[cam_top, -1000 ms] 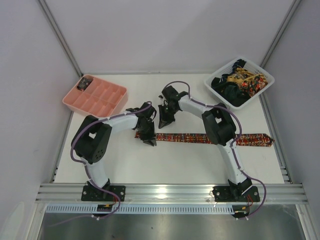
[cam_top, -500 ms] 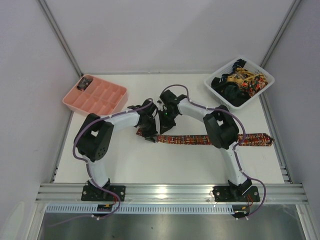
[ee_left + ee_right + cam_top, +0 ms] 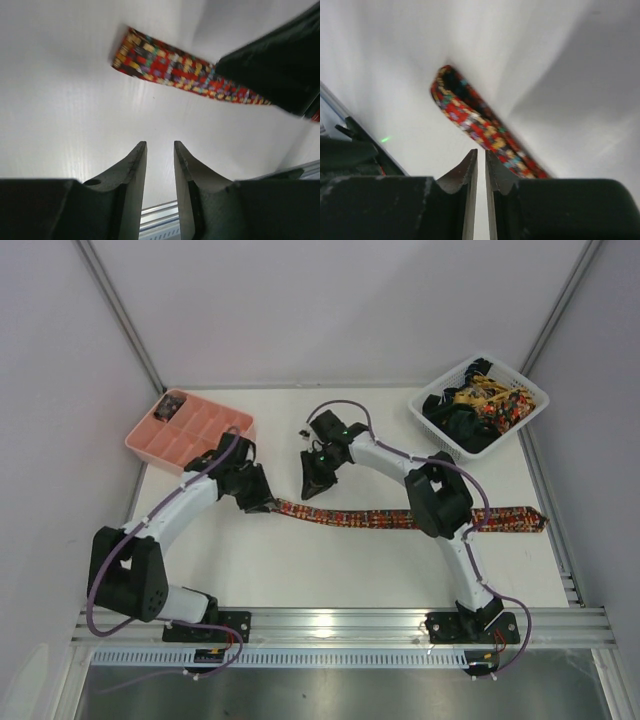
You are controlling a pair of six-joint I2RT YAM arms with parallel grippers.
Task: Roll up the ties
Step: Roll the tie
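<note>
One tie [image 3: 400, 517] lies flat and unrolled on the white table [image 3: 330, 570], its long axis running left to right across the middle and slanting slightly toward the near edge on the right. The broad pointed end faces the right edge of the table. The narrow end faces left and stops just beside the left end effector [image 3: 265, 505]. The fabric is a busy weave of small red, orange, yellow and black blocks. In the left wrist view the tie [image 3: 175, 70] shows as a flat strip with a squared-off end, apart from the fingers. In the right wrist view the tie [image 3: 470, 117] shows a dark edge at its tip; whether that tip is turned over cannot be told. The left end effector [image 3: 160, 146] has a narrow gap between its fingers and grips nothing, with bare table below. The right end effector [image 3: 310, 492] hangs just beyond the far side of the tie near its narrow end. In its own view the right end effector [image 3: 481, 154] is closed to a thin slit and grips nothing. Further ties [image 3: 480, 405], dark and patterned, are heaped in a white basket [image 3: 428, 423] at the far right corner. A pink tray [image 3: 200, 430] stands at the far left.
</note>
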